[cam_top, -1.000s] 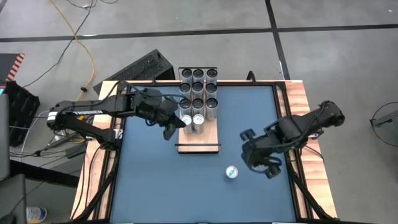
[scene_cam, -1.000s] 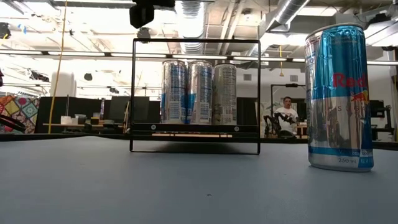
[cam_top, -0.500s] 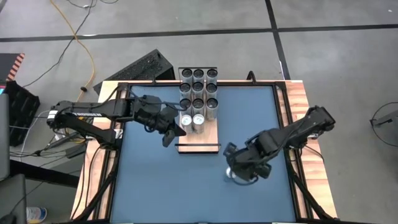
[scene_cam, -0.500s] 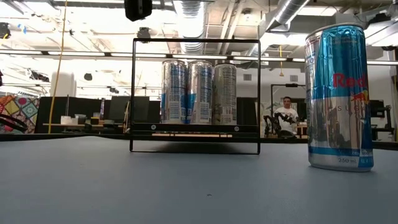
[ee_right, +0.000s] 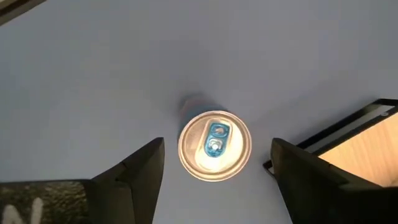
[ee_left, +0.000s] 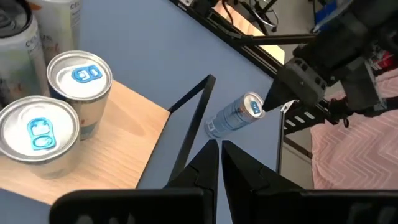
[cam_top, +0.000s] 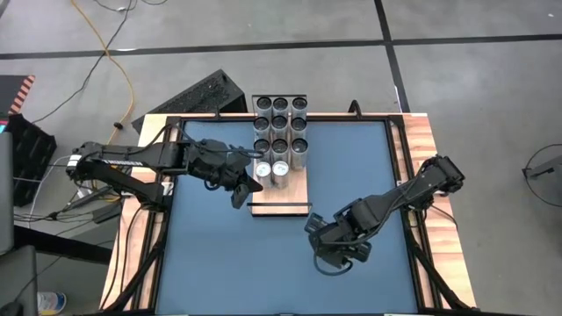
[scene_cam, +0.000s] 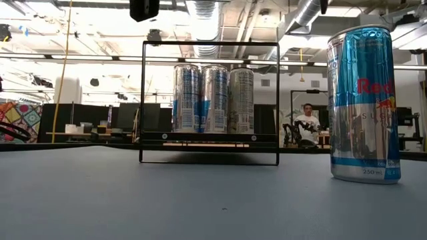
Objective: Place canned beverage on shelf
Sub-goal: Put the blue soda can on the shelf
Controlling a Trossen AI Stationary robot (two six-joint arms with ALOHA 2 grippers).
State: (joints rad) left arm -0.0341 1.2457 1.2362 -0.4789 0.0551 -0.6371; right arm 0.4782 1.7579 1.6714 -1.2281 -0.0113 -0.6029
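The right tool (ee_right: 214, 168) hangs wide open over the upright can (ee_right: 214, 146), holding nothing, lined up to grip it for the shelf (cam_top: 279, 195); the left tool (ee_left: 219, 163) waits shut beside the shelf's left edge.

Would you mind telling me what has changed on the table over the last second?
The right gripper swung from the table's right side inward and now hangs over the loose can, jaws opened wide either side of it, not yet gripping. The left gripper eased back slightly from the shelf and stays shut. The loose can and the cans on the shelf have not moved.
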